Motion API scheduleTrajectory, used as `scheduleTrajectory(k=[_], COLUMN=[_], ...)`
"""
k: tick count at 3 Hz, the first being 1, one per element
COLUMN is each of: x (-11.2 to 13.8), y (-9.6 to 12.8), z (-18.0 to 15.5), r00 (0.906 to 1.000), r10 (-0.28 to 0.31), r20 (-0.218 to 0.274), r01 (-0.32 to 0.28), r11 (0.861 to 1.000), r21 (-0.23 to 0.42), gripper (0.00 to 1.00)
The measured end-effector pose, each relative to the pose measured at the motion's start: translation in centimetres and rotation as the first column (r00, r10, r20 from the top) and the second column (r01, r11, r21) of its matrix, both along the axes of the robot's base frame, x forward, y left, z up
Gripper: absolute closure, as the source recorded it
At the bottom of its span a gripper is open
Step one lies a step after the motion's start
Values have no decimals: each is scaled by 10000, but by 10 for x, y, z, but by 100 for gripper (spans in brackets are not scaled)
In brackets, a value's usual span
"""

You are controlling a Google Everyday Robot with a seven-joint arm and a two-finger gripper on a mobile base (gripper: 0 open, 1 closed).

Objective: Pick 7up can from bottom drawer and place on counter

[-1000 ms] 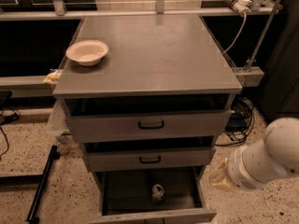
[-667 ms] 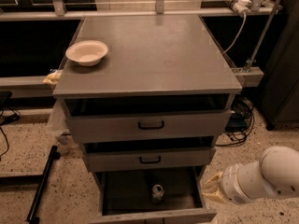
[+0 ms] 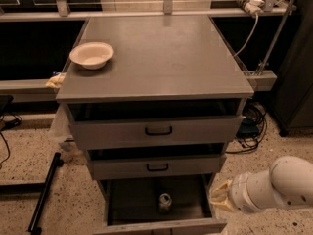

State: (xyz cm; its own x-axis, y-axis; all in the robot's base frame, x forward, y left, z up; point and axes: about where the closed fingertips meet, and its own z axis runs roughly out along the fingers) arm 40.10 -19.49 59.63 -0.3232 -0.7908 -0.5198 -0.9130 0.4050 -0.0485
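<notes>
Camera view. Gripper (image 3: 220, 198) at lower right, on the end of the white arm (image 3: 274, 185), low beside the right wall of the bottom drawer (image 3: 161, 226) and outside it. Only its yellowish tip shows. Cannot tell how far open it is, and nothing is seen in its hold.

7up can (image 3: 165, 201) stands upright on the dark drawer floor, near the middle and toward the front, shiny top up. It is apart from the walls and from the gripper.

Bottom drawer is pulled out. The two shallower drawers (image 3: 157, 130) above are part open and overhang its rear.

Counter (image 3: 161, 58) carries a cream bowl (image 3: 92, 55) near the left edge.

Handling, as judgement:
- The can is likely light, with thin walls that dent under a hard squeeze, and smooth enough to slip.
- Best hold is across the body at mid height, squarely.
- A nudge could tip or roll it.
- The approach looks tight under the drawer overhang.
</notes>
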Motion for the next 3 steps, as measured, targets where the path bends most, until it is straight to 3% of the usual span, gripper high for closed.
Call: scheduleTrajectory(k=[1,2,3], x=[9,29,58], y=[-7,-4,3], z=[-39,-89,-136], r00=[9975,9845,9676], r10=[504,1211,1585], r20=[502,1266,1963], r01=[-495,-1172,-1592], r11=[9986,9924,9872], r21=[-177,-379,-126], gripper=[100,100,100])
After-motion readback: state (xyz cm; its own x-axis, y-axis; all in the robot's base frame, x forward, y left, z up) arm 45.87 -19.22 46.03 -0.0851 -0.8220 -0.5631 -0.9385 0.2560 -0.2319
